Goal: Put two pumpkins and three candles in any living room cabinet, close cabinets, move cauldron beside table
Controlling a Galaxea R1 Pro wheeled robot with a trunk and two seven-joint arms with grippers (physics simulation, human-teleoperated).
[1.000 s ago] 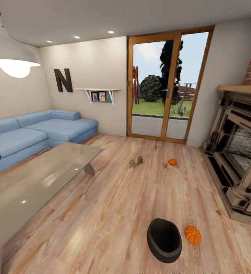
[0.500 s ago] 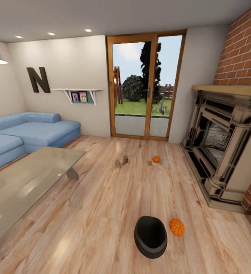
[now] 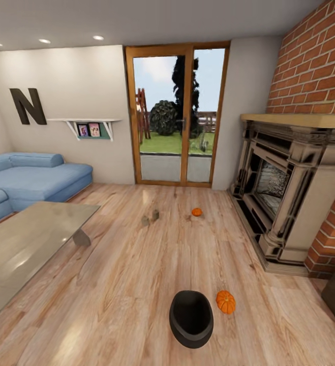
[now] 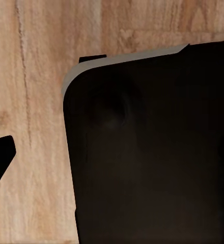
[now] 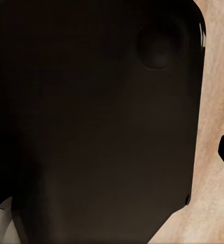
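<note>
At the bottom centre of the head view, the black cauldron (image 3: 191, 318) sits on the plank floor (image 3: 116, 284) with a pumpkin (image 3: 225, 301) just beside it; further up, two candles (image 3: 150, 217) and the second pumpkin (image 3: 196, 212) lie loose near mid-frame, the table (image 3: 25, 244) at left, all apparently awaiting collection. I cannot tell either claw's state.

Ahead of me a wood-framed glass door (image 3: 176, 114) shows a garden outside. On the wall beside it hang a big dark letter N (image 3: 28, 105) and a small white shelf (image 3: 88, 127) holding pictures. An ornate stone fireplace (image 3: 284, 190) stands against the red brick chimney (image 3: 314, 66).
</note>
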